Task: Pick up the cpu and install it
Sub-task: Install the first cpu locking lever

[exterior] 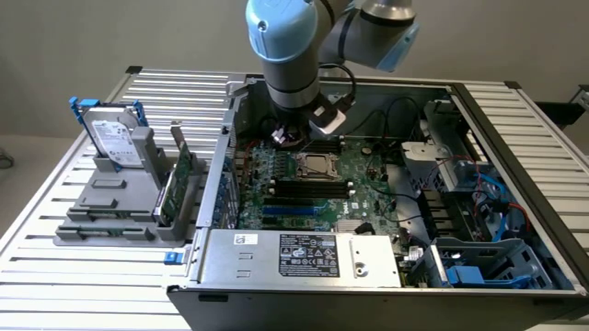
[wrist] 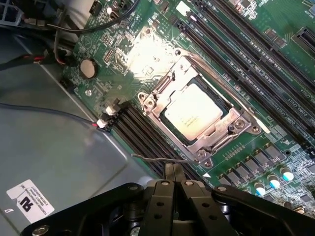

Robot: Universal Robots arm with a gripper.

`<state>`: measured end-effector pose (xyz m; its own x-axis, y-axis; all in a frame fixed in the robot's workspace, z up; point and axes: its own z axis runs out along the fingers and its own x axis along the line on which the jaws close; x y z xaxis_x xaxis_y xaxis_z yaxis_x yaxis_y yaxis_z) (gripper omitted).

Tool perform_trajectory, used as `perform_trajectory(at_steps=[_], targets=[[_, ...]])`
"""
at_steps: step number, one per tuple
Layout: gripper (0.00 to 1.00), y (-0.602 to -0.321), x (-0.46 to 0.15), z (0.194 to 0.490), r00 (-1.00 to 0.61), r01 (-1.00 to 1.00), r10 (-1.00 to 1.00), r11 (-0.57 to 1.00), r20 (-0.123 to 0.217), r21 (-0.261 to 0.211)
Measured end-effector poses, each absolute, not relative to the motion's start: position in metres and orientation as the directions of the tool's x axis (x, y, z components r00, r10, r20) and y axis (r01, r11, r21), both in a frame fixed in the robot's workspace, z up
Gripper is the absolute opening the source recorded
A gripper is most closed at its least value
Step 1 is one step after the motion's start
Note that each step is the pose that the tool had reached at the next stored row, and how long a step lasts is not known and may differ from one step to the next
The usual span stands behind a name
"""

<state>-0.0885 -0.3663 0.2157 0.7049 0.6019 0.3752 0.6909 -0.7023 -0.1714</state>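
"Silvery metal facing up, that was the cpu (wrist: 194, 110). It lay flat inside the socket frame (wrist: 162, 96) on the green motherboard (wrist: 123, 54), not in the gripper."

"So why was the gripper (wrist: 174, 168) over the board with nothing in it?"

"My reading is that the chip was already seated, so there was nothing to carry. The two black fingers (wrist: 170, 172) were pressed together and empty. They hung just beside a corner of the socket, over the black memory slots (wrist: 140, 130). A thin wire lever (wrist: 157, 158) ran past the tips, and I could not tell whether they touched it."

"And from the exterior view?"

"The arm reached down into the open computer case (exterior: 368, 307), and the cpu (exterior: 316, 165) sat mid-board. The hard drive (exterior: 115, 141) with its blue bracket and the green circuit card (exterior: 179, 176) stood upright in the grey holder (exterior: 101, 210) at the exterior view's left. They were outside the case and well apart from the work. I'd guess they were parked on edge so a gripper could take them from above."

"Which way did the chip point?"

"Face up. It was square, so it had no real long axis. Its edges ran parallel to the frame's sides and, in the exterior view, in line with the memory slots. Recessed in the frame like that, it probably could not slide sideways."
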Motion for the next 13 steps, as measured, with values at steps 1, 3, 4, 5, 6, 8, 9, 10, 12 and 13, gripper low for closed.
perform_trajectory(at_steps=[1,3,4,5,6,8,9,10,12,13], targets=[[0.11,-0.3663,-0.0884,0.2143,0.705,0.691,0.602,-0.702,0.374,-0.172],[0.11,-0.3664,-0.0879,0.2123,0.707,0.690,0.602,-0.702,0.370,-0.176],[0.11,-0.3663,-0.0876,0.2117,0.709,0.689,0.602,-0.702,0.368,-0.178],[0.11,-0.3663,-0.0874,0.2116,0.710,0.688,0.602,-0.702,0.365,-0.181],[0.11,-0.3663,-0.0873,0.2116,0.712,0.688,0.602,-0.702,0.362,-0.185],[0.11,-0.3662,-0.0874,0.2116,0.714,0.686,0.602,-0.702,0.358,-0.188],[0.11,-0.3660,-0.0874,0.2116,0.714,0.686,0.602,-0.702,0.357,-0.189],[0.11,-0.3659,-0.0874,0.2116,0.715,0.686,0.602,-0.702,0.356,-0.190],[0.11,-0.3655,-0.0872,0.2111,0.715,0.686,0.602,-0.702,0.356,-0.190],[0.11,-0.3653,-0.0872,0.2107,0.715,0.686,0.602,-0.702,0.356,-0.190]])
